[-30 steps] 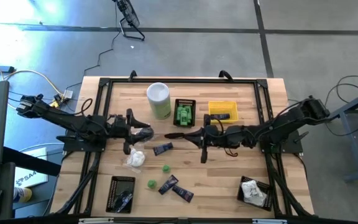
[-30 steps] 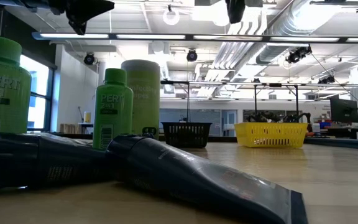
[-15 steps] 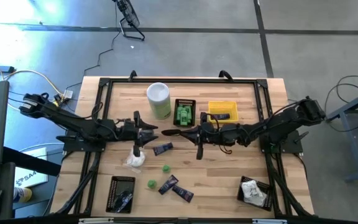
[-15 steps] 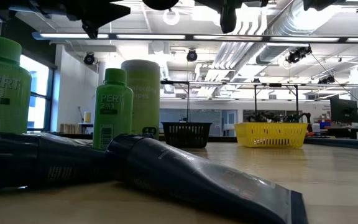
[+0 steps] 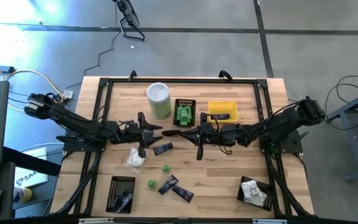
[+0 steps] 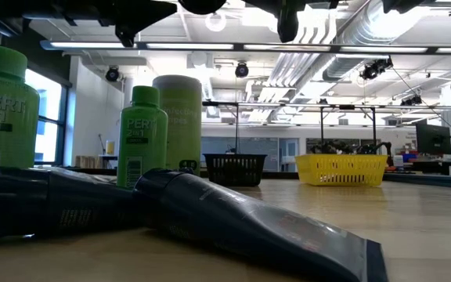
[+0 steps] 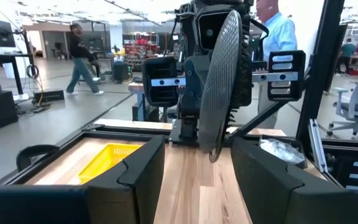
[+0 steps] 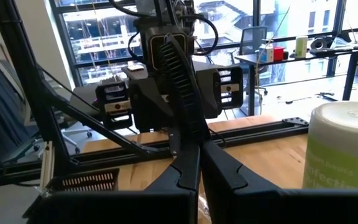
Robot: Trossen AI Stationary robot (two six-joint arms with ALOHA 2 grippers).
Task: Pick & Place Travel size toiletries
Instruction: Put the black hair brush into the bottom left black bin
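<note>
A: Well, where did the two arms stand?

B: Both reached in over the middle of the bench [image 5: 229, 168], tip to tip. The right gripper [image 5: 182, 132] was clenched on a dark oval brush [image 5: 169, 132], pinched at its rim and held in the air above the wood. The left gripper [image 5: 155, 131] faced it from just beside, its fingers [image 7: 143, 177] spread apart with nothing between them. From that arm's wrist the brush showed edge-on, straight ahead of the gap

A: And the other toiletries?

B: Scattered over the near half. A white soft packet [image 5: 134, 160] lay on the wood under the left arm, with a navy tube [image 5: 163, 149] near it toward the middle. Closer to the front edge stood two little green bottles [image 5: 165, 168] and a pair of navy tubes [image 5: 168, 185] lying side by side

A: Were any in baskets?

B: Yes, some. Green bottles filled the rear black basket [image 5: 184, 102], just beside the tall canister [image 5: 158, 93]. One navy tube lay in the yellow basket [image 5: 222, 104]. White packets sat in the front-right basket [image 5: 261, 184], and something dark lay in the front-left basket [image 5: 114, 186]
</note>
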